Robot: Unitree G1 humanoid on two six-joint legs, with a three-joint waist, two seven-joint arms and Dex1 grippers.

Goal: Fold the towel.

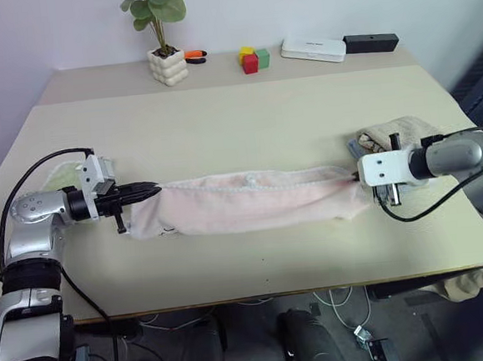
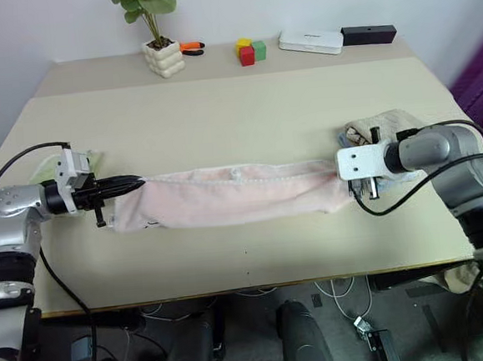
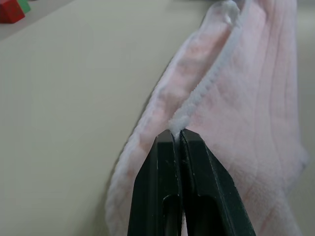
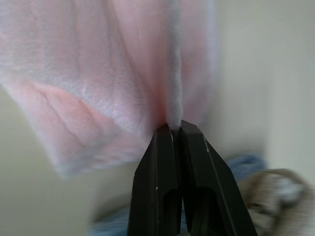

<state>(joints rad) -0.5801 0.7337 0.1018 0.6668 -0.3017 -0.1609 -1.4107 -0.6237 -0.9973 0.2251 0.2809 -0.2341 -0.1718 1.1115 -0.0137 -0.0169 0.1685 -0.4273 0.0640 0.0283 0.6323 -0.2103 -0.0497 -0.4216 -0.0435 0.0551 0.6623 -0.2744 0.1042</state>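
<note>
Two grippers hold the towel (image 1: 256,201) stretched across the table (image 1: 237,122) in the head views, our left gripper (image 1: 152,190) at one end and our right gripper (image 1: 360,179) at the other, with the span sagging between them, so we judge it soft, light and limp. Left wrist view shows our black fingers (image 3: 170,167) pinched together on the whitish hem. Right wrist view shows the same clamp on a bunched edge, the firmest place for us to grip.
</note>
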